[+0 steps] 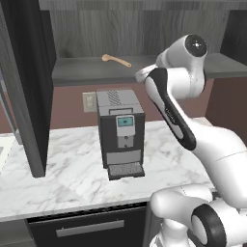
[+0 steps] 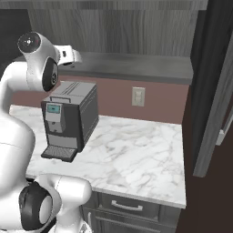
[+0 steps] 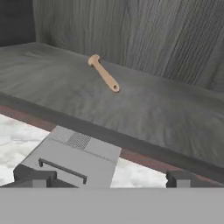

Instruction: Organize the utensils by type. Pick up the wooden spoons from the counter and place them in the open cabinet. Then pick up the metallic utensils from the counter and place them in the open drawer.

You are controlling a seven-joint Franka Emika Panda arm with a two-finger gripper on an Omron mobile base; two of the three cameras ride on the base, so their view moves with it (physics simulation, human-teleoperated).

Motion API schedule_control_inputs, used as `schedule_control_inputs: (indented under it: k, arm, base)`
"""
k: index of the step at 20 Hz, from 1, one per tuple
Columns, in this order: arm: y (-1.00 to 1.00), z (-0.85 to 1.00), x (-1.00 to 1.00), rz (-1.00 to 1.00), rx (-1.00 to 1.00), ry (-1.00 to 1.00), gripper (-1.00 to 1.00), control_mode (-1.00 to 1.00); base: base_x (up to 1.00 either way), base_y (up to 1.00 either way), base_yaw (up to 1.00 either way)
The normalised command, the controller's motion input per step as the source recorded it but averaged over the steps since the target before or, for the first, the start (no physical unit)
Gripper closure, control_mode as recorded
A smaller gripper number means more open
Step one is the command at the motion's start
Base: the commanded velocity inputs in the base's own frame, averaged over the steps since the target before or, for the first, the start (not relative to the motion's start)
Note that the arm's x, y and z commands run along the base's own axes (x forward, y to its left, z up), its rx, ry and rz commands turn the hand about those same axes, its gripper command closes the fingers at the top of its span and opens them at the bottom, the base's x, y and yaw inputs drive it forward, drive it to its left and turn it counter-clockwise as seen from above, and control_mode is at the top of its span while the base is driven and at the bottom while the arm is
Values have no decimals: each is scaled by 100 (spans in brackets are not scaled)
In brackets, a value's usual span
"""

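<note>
1. Left base view: wooden spoon (image 1: 116, 60) lies flat on the open cabinet shelf (image 1: 77, 71), near the back wall, roughly mid-width. Coffee machine (image 1: 120, 133) stands on the counter (image 1: 62, 173) below, toward the back edge. The arm's wrist is raised level with the shelf front edge.
2. Right base view: the wrist reaches just over the shelf's front edge at its left end; the machine stands near the counter's left edge.
3. Hand view: gripper (image 3: 107, 178) with fingertips (image 3: 34, 177) spread wide, nothing between them. Spoon rests apart from them, deeper on the shelf, bowl end toward the back wall.
</note>
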Motion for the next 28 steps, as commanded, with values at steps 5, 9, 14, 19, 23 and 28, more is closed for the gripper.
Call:
schedule_control_inputs:
  k: [5, 9, 14, 19, 23, 28]
  arm:
    - [-50, 10, -100, -15, 17, 3, -100, -100]
    - [-31, 0, -100, -17, 9, 0, -100, -100]
    - [-16, 0, -100, -16, 1, 0, -100, -100]
    - [-12, 0, -97, -14, 1, 0, -100, -100]
    - [-12, 0, -66, -2, 1, 2, -100, -100]
    - [-1, -8, -36, 0, 0, 8, -100, -100]
  base:
    - [0, 0, 0]
    - [0, 0, 0]
    - [0, 0, 0]
    - [0, 0, 0]
    - [0, 0, 0]
    - [0, 0, 0]
